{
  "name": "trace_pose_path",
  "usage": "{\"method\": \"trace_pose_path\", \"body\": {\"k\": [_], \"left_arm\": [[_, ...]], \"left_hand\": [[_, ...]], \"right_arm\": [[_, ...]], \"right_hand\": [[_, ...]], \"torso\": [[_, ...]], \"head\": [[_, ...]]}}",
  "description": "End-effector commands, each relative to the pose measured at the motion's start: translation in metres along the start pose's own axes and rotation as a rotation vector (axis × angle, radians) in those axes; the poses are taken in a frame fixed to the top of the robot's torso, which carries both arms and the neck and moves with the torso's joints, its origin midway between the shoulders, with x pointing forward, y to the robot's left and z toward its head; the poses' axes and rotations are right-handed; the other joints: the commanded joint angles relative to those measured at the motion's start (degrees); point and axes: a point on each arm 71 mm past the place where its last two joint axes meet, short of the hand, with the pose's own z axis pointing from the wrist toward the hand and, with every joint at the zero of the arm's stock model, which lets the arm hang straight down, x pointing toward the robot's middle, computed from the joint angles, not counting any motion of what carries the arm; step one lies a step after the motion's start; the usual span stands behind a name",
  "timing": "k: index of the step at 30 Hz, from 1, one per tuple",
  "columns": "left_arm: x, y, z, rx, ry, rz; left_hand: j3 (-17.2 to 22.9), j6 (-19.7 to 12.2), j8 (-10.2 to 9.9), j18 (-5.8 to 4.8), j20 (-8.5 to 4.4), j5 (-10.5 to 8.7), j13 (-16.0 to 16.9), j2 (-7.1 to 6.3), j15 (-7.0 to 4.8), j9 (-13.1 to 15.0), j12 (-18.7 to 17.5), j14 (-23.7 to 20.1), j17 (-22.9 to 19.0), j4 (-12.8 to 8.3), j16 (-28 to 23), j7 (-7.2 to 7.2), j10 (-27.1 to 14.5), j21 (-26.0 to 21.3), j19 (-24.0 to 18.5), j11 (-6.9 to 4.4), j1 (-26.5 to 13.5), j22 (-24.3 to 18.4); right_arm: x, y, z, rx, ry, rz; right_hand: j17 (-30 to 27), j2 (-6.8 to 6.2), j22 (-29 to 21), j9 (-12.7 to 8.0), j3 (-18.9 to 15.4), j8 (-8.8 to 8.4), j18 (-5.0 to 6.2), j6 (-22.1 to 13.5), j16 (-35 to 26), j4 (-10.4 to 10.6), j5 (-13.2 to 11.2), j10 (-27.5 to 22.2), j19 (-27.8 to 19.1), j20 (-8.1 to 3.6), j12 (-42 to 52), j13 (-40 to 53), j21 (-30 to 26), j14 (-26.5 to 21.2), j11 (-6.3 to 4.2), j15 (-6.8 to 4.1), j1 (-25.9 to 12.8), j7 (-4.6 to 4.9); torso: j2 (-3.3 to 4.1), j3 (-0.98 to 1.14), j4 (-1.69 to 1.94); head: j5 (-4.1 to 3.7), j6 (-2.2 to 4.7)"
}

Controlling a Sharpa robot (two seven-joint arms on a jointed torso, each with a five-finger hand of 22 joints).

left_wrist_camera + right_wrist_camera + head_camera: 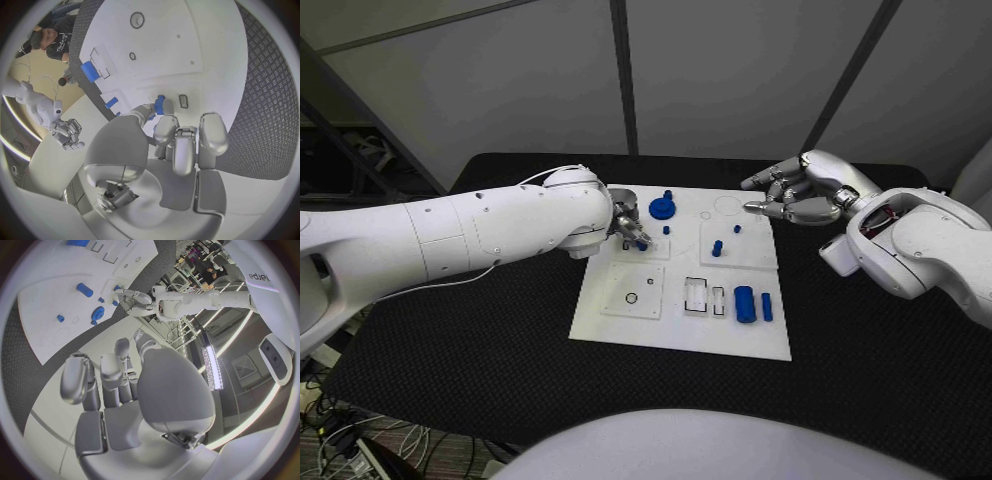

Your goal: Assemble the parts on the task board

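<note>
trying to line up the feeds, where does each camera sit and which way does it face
Head view: on the head, looking down at the white task board; both arms show.
Left wrist view: behind the left hand, facing a small blue part.
Right wrist view: behind the right hand, off the board.
All share the board.

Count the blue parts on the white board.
7: round one at the far edge; three small pegs mid-board; two bars near right; one pinched part in the left hand's fingers. Others may hide beneath that hand.
</note>
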Motion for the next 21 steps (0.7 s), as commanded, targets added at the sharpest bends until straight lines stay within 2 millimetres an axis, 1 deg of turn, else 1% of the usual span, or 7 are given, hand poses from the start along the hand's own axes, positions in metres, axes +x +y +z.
{"method": "trace_pose_path", "body": {"k": [1, 10, 15, 19, 21], "left_arm": [[-0.001, 0.0017, -0.0002, -0.016, -0.03, 0.012], [-0.0006, 0.003, -0.0036, -0.009, -0.036, 0.014], [-0.0051, 0.0006, -0.0063, 0.009, -0.054, 0.0], [-0.0081, -0.0011, -0.0076, 0.02, -0.065, -0.01], [-0.0087, -0.0013, -0.0079, 0.021, -0.067, -0.011]], "left_hand": [[13.03, 0.49, 0.18, -0.6, 0.0, 0.43, 0.71, 0.01, -0.28, 0.09, 0.25, 5.48, 12.95, -12.69, 0.37, 0.01, 1.38, 0.26, 0.36, -0.39, -0.67, 0.16], [13.13, 0.57, 0.2, -0.63, -0.02, 0.62, 0.68, -0.05, -0.3, 0.17, 0.17, 5.49, 12.96, -12.74, 0.38, -0.02, 1.42, 0.35, 0.46, -0.41, -0.71, 0.31], [13.18, 0.64, 0.22, -0.64, -0.04, 0.76, 0.72, -0.11, -0.32, 0.23, 0.25, 5.49, 12.97, -12.75, 0.39, -0.03, 1.49, 0.39, 0.5, -0.43, -0.77, 0.38], [13.2, 0.66, 0.23, -0.65, -0.04, 0.8, 0.74, -0.13, -0.32, 0.26, 0.3, 5.49, 12.97, -12.75, 0.39, -0.04, 1.52, 0.41, 0.52, -0.43, -0.79, 0.41], [13.2, 0.66, 0.23, -0.65, -0.04, 0.8, 0.74, -0.13, -0.32, 0.26, 0.3, 5.49, 12.97, -12.75, 0.39, -0.04, 1.52, 0.41, 0.52, -0.43, -0.79, 0.41]], "right_arm": [[-0.0002, 0.002, 0.0001, -0.011, 0.004, -0.003], [-0.0005, 0.0018, -0.0002, -0.01, 0.004, -0.003], [-0.0005, 0.0017, -0.0001, -0.01, 0.004, -0.003], [-0.0006, 0.0016, -0.0001, -0.01, 0.004, -0.004], [-0.0007, 0.0015, -0.0002, -0.01, 0.004, -0.004]], "right_hand": [[0.09, 0.06, -0.09, -0.05, -0.09, -0.13, 0.58, 0.19, -0.11, 0.15, 0.19, 0.39, 0.33, -0.01, 0.25, -0.07, -0.27, 0.48, 0.13, 0.03, -0.69, -0.07], [0.02, 0.06, -0.09, -0.04, -0.06, -0.13, 0.57, 0.28, -0.27, 0.2, 0.24, 0.47, 0.38, -0.02, 0.36, -0.1, -0.31, 0.5, 0.11, 0.01, -0.84, -0.1], [0.02, 0.06, -0.09, -0.04, -0.06, -0.13, 0.57, 0.28, -0.27, 0.2, 0.24, 0.47, 0.38, -0.02, 0.36, -0.1, -0.31, 0.5, 0.11, 0.01, -0.84, -0.1], [0.02, 0.06, -0.09, -0.04, -0.06, -0.13, 0.57, 0.28, -0.27, 0.2, 0.24, 0.47, 0.38, -0.02, 0.36, -0.1, -0.31, 0.5, 0.11, 0.01, -0.84, -0.1], [0.02, 0.06, -0.09, -0.04, -0.06, -0.13, 0.57, 0.28, -0.27, 0.2, 0.24, 0.47, 0.38, -0.02, 0.36, -0.1, -0.31, 0.5, 0.11, 0.01, -0.84, -0.1]], "torso": [[-0.01, 0.04, -0.05], [-0.03, 0.02, -0.01], [-0.02, 0.0, -0.05], [0.0, -0.02, -0.07], [0.01, 0.0, -0.06]], "head": [[-0.01, -0.04], [-0.03, -0.12], [0.02, -0.12], [-0.09, -0.11], [-0.08, -0.16]]}}
